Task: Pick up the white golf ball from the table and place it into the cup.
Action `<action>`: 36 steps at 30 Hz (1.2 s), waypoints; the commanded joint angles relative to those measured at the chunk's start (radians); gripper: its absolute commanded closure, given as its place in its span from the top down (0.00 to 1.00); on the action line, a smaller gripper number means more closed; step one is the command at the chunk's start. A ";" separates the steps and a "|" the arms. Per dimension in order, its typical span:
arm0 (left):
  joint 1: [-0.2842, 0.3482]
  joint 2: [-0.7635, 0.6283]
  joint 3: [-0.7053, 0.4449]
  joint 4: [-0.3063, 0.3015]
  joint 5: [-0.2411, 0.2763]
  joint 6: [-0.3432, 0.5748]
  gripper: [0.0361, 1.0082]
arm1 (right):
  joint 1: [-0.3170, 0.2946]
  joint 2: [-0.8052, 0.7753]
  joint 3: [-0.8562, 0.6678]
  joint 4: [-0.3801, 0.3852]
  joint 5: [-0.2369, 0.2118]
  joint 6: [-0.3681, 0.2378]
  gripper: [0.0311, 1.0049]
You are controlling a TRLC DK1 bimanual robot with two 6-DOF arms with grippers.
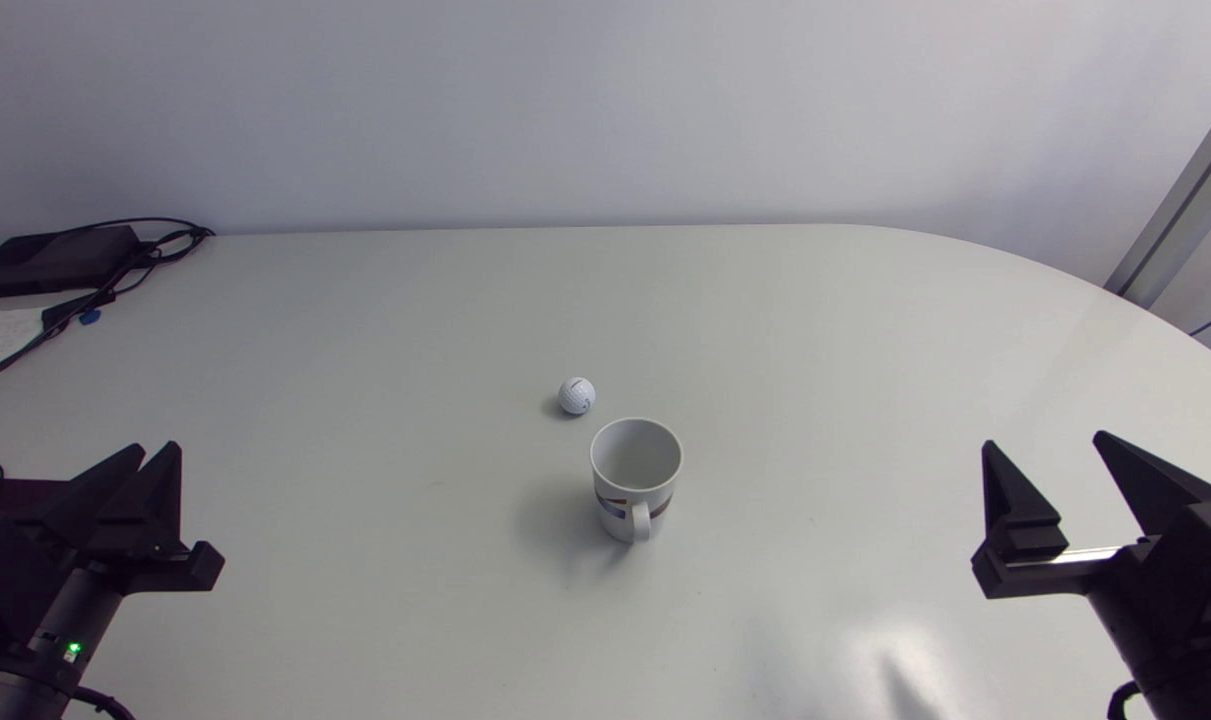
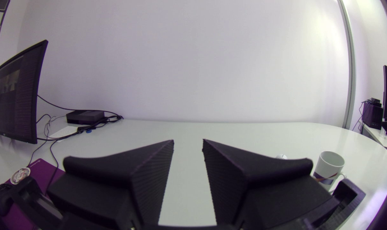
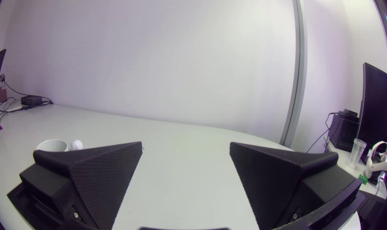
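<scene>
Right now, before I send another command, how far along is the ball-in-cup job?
Done: nothing yet. The golf ball lies on the table just beyond the cup, which stands upright and empty. In hand: nothing; the left tool is mostly closed and the right tool wide open, both empty at the near edge, far from the ball. Left: reach, grasp the ball, lift it, drop it into the cup.

golf ball (image 1: pixel 577 395): white, dimpled, one small dark mark
cup (image 1: pixel 636 478): white, blue and brown band low on its wall
bench (image 1: pixel 365 350): plain pale grey-white
left end effector (image 1: pixel 155 447): matte black, finely ribbed faces
right end effector (image 1: pixel 1043 440): matte black, fine cross-hatch
box (image 1: pixel 55 259): black, with black cables
</scene>
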 commanded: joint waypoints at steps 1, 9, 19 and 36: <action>-0.014 -0.018 -0.023 0.012 -0.005 -0.002 0.99 | -0.005 -0.006 -0.036 -0.018 -0.004 0.018 0.96; -0.037 -0.017 0.083 -0.071 0.000 0.024 0.99 | -0.005 -0.006 -0.036 -0.018 -0.004 0.018 0.96; -0.038 0.170 0.290 -0.160 0.000 0.016 0.99 | -0.005 -0.007 -0.036 -0.018 -0.004 0.017 0.96; -0.023 0.933 0.793 -0.341 0.205 -0.036 0.97 | -0.005 -0.007 -0.038 -0.018 -0.004 0.018 0.96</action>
